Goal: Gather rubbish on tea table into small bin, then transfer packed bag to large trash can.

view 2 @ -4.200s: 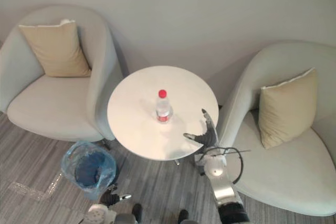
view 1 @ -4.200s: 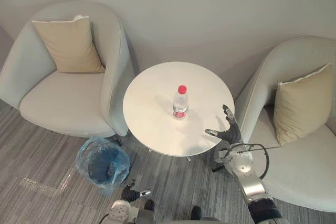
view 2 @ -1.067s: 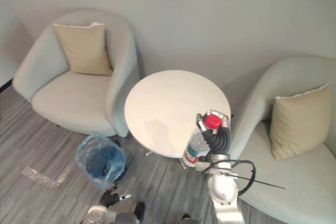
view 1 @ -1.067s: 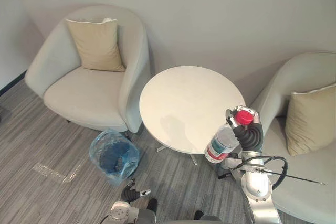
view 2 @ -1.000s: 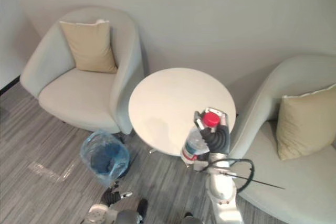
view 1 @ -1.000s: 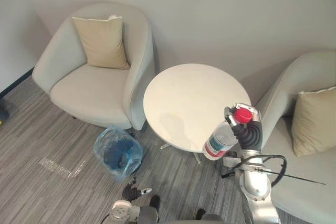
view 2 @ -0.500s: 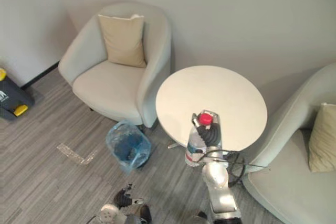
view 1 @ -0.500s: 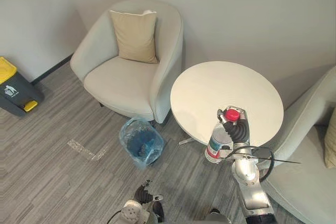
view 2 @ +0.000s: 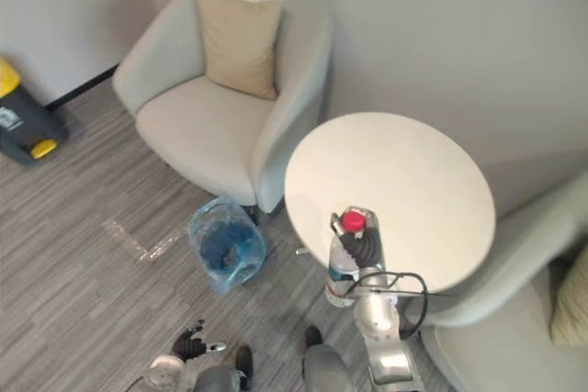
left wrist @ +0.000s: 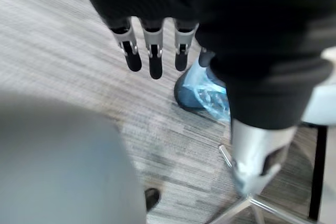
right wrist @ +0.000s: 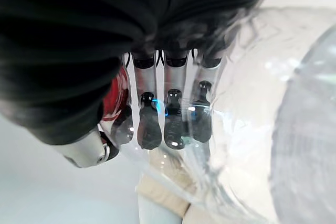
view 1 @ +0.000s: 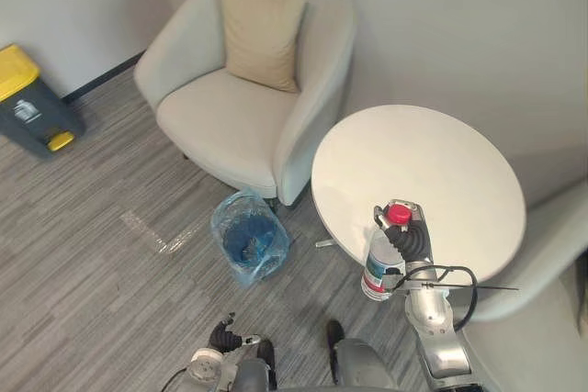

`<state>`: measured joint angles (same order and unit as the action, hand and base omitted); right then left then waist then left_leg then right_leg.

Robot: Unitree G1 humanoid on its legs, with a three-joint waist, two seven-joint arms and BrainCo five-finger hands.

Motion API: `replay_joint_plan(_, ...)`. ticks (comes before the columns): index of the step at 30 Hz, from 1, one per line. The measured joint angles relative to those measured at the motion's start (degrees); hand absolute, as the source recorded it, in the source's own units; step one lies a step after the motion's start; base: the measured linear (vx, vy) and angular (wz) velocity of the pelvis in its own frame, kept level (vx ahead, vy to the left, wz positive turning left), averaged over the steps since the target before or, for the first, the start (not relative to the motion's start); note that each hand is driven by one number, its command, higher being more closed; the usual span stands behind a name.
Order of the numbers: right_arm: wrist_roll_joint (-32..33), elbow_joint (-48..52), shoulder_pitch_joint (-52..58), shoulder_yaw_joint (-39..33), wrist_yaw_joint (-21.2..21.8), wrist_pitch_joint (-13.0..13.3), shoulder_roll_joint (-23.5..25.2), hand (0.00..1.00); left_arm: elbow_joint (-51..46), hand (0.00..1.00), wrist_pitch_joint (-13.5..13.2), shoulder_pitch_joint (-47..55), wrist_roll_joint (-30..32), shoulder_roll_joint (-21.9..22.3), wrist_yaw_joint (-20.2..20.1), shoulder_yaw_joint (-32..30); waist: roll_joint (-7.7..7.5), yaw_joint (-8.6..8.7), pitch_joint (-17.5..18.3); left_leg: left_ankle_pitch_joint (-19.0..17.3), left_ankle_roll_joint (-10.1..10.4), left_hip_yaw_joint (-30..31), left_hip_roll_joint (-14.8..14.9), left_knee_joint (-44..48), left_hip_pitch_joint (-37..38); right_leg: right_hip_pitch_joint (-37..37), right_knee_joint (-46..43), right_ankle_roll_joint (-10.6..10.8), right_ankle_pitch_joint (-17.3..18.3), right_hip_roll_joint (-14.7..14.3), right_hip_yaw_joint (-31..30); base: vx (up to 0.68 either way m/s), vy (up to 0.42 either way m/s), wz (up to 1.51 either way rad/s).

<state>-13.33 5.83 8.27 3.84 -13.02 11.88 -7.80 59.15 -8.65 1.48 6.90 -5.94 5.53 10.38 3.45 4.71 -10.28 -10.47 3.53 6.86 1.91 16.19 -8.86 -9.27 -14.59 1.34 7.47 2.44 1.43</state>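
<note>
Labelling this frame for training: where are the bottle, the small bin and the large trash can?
bottle [view 1: 377, 268]: left eye view, its clear body below the cap.
small bin [view 1: 271, 254]: left eye view, the blue-bagged side wall.
large trash can [view 1: 32, 117]: left eye view, its grey front.

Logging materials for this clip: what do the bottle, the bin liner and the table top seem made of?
Bottle: clear thin plastic, see-through body; red cap, likely plastic. Bin liner: thin translucent blue film, crinkled and glossy. Table top: smooth off-white, faint sheen; laminate or painted wood, cannot tell.
</note>
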Motion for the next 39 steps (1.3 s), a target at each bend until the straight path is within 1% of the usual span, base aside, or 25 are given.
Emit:
replay_joint_plan(2,0.31,0.00,0.47,-0.87,0.36,0.00,0.75,1.00,-0.01,0.00,0.04,-0.10,0.24,0.42,-0.10,0.02,0.27,0.01,-0.09,0.00,0.01,-0.47,1.16,0.66,0.18,2.33,1.56,-0.08,-0.06,-0.52,2.65,0.20,-0.140,0.71)
replay_joint_plan(3,0.86,0.15,0.87,-0.98,0.55,0.00,0.96,1.00,-0.19,0.00,-0.01,-0.09,0.31,0.66,-0.11,0.00,0.05,-0.25,-0.22,-0.01,0.02,-2.47,1.98,2.44,0.55,4.92,2.62,-0.09,-0.06,-0.85,4.46,0.12,-0.081,0.53)
replay_joint_plan(4,0.93,0.23,0.88,-0.91,0.62,0.00,0.96,1.00,-0.27,0.00,-0.03,-0.09,0.31,0.71,-0.12,-0.01,-0.03,-0.37,-0.27,-0.01,0.02,-3.24,2.19,3.23,0.60,5.66,2.98,-0.09,-0.06,-0.92,4.70,0.16,-0.077,0.52)
replay_joint_plan(6,0.99,1.45,0.71,-0.47,0.66,0.21,0.83,1.00,-1.51,0.00,0.04,-0.08,0.31,1.21,-0.07,-0.44,-0.35,-2.04,-0.33,-0.01,0.01,-8.94,3.37,9.21,-0.74,9.02,4.96,-0.10,-0.06,-1.01,4.82,0.15,-0.032,0.17)
replay_joint_plan(7,0.99,1.65,0.62,-0.44,0.66,0.21,0.85,1.00,-1.65,0.00,0.05,-0.06,0.32,1.21,-0.04,-0.44,-0.36,-2.24,-0.31,-0.01,0.00,-9.93,3.60,9.77,-1.19,9.26,5.26,-0.10,-0.06,-0.94,4.85,0.12,-0.001,0.06)
replay_joint_plan(8,0.99,2.25,0.50,-0.06,0.67,0.29,1.00,1.00,-1.74,0.00,0.07,-0.06,0.31,1.21,0.01,-0.43,-0.41,-2.58,-0.25,-0.01,0.00,-12.30,3.92,9.79,-1.23,9.82,6.04,-0.15,-0.10,-0.52,5.43,0.07,0.028,0.23)
replay_joint_plan(9,0.99,2.28,0.62,-0.12,0.65,0.49,1.07,1.00,-1.73,0.00,0.24,-0.09,0.34,1.20,0.01,-0.43,-0.46,-2.22,-0.21,-0.01,-0.02,-14.61,3.87,8.11,-0.86,10.32,7.04,-0.16,-0.11,0.10,6.82,0.08,0.040,0.30)
replay_joint_plan(11,0.99,2.05,0.85,-1.08,0.64,0.32,1.04,1.00,-1.64,0.00,0.30,-0.18,0.46,1.19,-0.03,-0.43,-0.45,-1.90,-0.19,0.10,-0.01,-16.99,3.66,5.42,-0.08,10.41,7.16,-0.14,-0.11,0.58,8.43,0.06,0.063,0.55)
replay_joint_plan(13,0.98,2.04,1.09,-1.68,0.60,0.10,1.19,1.00,-1.46,0.00,0.48,-0.17,0.74,1.09,-0.02,-0.38,-0.67,-1.92,-0.15,0.24,-0.11,-17.16,3.08,3.21,1.48,11.53,7.50,-0.10,-0.12,0.76,10.05,0.05,0.058,0.56)
replay_joint_plan(14,0.96,2.00,1.18,-1.97,0.57,0.09,1.23,1.00,-1.45,0.00,0.50,-0.18,0.83,0.93,-0.02,-0.35,-1.07,-1.96,-0.01,0.48,-0.50,-17.05,2.63,2.56,2.05,12.46,7.98,-0.08,-0.13,1.04,10.53,0.05,0.077,0.38)
replay_joint_plan(15,0.96,1.74,0.94,-1.85,0.57,0.12,1.30,1.00,-1.49,0.00,0.49,-0.17,1.02,0.73,0.01,-0.31,-1.61,-2.78,0.20,0.73,-0.86,-16.94,2.09,1.90,3.11,13.54,8.43,0.05,-0.21,1.37,10.53,0.05,0.086,0.28)
replay_joint_plan(18,0.96,-0.37,-0.63,-1.64,0.57,0.26,2.53,1.00,-1.48,0.00,0.49,-0.17,1.05,0.39,0.05,-0.31,-1.80,-3.71,0.32,0.81,-0.98,-17.12,1.89,0.84,4.21,14.21,9.03,0.57,-0.56,1.40,10.08,0.02,0.035,-0.01)
replay_joint_plan(20,0.85,-1.97,-0.88,-1.37,0.57,0.25,3.50,1.00,-1.27,0.00,0.49,-0.17,1.73,0.29,0.05,-0.30,-1.83,-3.76,0.35,1.35,-1.28,-17.22,1.58,-1.49,5.73,14.53,9.02,0.57,-0.58,1.41,9.91,-0.01,0.000,-0.07)
replay_joint_plan(22,0.68,-3.06,-0.37,-0.89,0.65,0.03,3.74,1.00,-1.06,0.00,0.53,-0.14,2.12,0.17,0.03,-0.24,-1.83,-3.76,0.36,3.22,-1.14,-17.43,1.22,-5.86,7.96,14.45,9.01,0.78,-1.24,1.38,9.05,-0.03,-0.014,-0.09)
replay_joint_plan(25,-0.09,-3.09,-0.25,0.01,0.69,-0.11,3.62,1.00,-0.60,0.00,0.53,-0.01,2.20,-0.02,0.02,-0.12,-2.03,-3.73,0.57,5.01,-0.98,-18.41,0.97,-10.31,10.24,14.04,8.98,0.93,-1.43,1.23,7.58,-0.05,-0.013,-0.19)
replay_joint_plan(28,-0.10,-3.39,-0.30,1.89,1.02,-0.13,2.95,1.00,-0.07,0.00,0.54,-0.01,2.20,-0.07,0.04,0.20,-2.09,-3.66,0.98,5.89,-1.07,-18.77,0.62,-12.13,10.77,13.24,8.86,0.93,-1.43,1.27,6.77,-0.07,-0.007,-0.18)
replay_joint_plan(31,-0.10,-4.88,-0.48,2.81,1.26,-0.25,2.98,1.00,-0.02,0.00,0.53,0.00,2.15,-0.09,0.04,0.21,-2.11,-3.70,0.99,5.97,-1.20,-18.60,0.40,-12.23,10.69,13.18,8.83,0.93,-1.42,1.40,6.80,-0.08,0.005,0.01)
replay_joint_plan(34,-0.12,-5.23,-1.49,5.43,1.71,-0.31,2.72,1.00,-0.08,0.00,0.38,0.02,1.91,-0.23,0.24,0.07,-2.11,-3.80,1.03,6.51,-1.99,-17.42,-0.27,-11.70,7.90,10.79,8.09,0.99,-1.32,1.96,7.47,-0.16,0.014,0.15)
replay_joint_plan(36,-0.11,-6.94,-5.28,7.38,1.73,-0.29,2.53,1.00,-0.43,0.00,0.10,-0.42,1.15,-0.35,0.68,-0.45,-2.15,-3.88,0.57,6.30,-2.59,-16.34,-0.33,-7.68,2.05,6.21,5.41,1.13,-1.15,2.53,8.21,-0.18,0.015,0.25)
replay_joint_plan(37,-0.12,-7.33,-6.16,7.68,1.73,-0.31,2.36,1.00,-0.45,0.00,0.08,-0.75,0.71,-0.41,0.80,-0.46,-2.09,-3.92,-0.03,6.10,-2.77,-15.88,-0.32,-6.54,1.08,5.71,4.73,1.18,-1.07,2.62,8.58,-0.19,0.023,0.42)
replay_joint_plan(38,-0.12,-7.51,-8.46,8.33,1.65,-0.30,1.64,1.00,-0.88,0.00,-0.16,-1.87,-0.30,-0.65,1.02,-0.54,-1.96,-4.16,-1.96,5.04,-3.20,-15.03,-0.05,-2.49,-1.88,4.01,2.18,1.09,-0.35,2.85,9.54,-0.28,0.039,0.43)
replay_joint_plan(39,-0.11,-7.54,-10.95,9.23,1.48,-0.25,0.81,1.00,-1.47,0.00,-0.60,-2.89,-0.80,-0.94,1.59,-1.02,-1.90,-4.77,-3.34,3.62,-3.45,-14.13,0.11,1.70,-5.87,0.97,-1.29,0.98,1.21,3.18,10.10,-0.24,0.034,0.41)
